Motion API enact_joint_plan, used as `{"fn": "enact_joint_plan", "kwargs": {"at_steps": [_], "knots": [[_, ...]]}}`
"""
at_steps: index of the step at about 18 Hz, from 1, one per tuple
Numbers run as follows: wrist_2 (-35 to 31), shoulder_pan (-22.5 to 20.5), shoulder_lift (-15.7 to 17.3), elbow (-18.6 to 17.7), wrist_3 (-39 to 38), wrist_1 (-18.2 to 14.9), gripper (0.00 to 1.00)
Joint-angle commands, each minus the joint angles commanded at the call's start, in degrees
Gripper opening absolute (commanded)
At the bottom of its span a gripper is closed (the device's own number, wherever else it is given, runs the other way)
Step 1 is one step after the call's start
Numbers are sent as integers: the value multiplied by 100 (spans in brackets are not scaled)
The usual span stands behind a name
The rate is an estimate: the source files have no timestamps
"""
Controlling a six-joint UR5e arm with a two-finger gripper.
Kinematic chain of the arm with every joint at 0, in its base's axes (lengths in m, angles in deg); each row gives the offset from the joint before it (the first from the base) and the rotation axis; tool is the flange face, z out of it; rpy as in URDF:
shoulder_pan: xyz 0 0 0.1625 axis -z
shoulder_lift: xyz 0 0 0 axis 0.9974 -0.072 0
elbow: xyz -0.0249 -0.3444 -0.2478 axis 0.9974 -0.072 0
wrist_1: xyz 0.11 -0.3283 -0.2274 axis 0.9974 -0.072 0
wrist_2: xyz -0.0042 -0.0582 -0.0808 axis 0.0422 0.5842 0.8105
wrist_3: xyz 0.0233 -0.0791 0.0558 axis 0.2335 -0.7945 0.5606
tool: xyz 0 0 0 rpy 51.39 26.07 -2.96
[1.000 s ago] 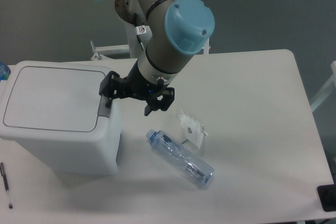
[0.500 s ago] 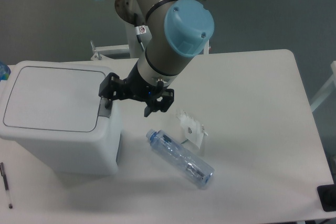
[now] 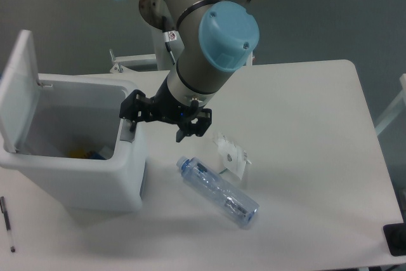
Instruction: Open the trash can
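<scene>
The trash can [image 3: 95, 182] is a large white bin at the left of the table. Its lid [image 3: 18, 90] stands raised at the far left side, and the inside shows, with yellow and blue items [image 3: 85, 153] at the bottom. The grey push-button tab [image 3: 129, 133] sits on the right rim. My gripper [image 3: 162, 118] hangs over that rim, open. Its left finger [image 3: 131, 109] is right above the tab and its right finger [image 3: 192, 126] is out over the table. Nothing is held.
A clear plastic bottle [image 3: 219, 191] lies on the table right of the bin, with a white crumpled packet [image 3: 231, 157] just behind it. A pen [image 3: 6, 220] lies at the front left, and a black object [image 3: 396, 239] sits at the front right edge.
The lid, flat and shut in both earlier frames, has sprung up and now stands open at the left. The gripper has barely moved.
</scene>
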Motion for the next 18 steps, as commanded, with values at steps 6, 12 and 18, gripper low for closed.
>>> {"fn": "enact_joint_plan", "kwargs": {"at_steps": [6, 12, 18], "knots": [[-52, -79, 62, 184, 26, 9, 100], [-438, -456, 0, 316, 412, 324, 100], [-948, -939, -175, 281, 1659, 755, 100]]}}
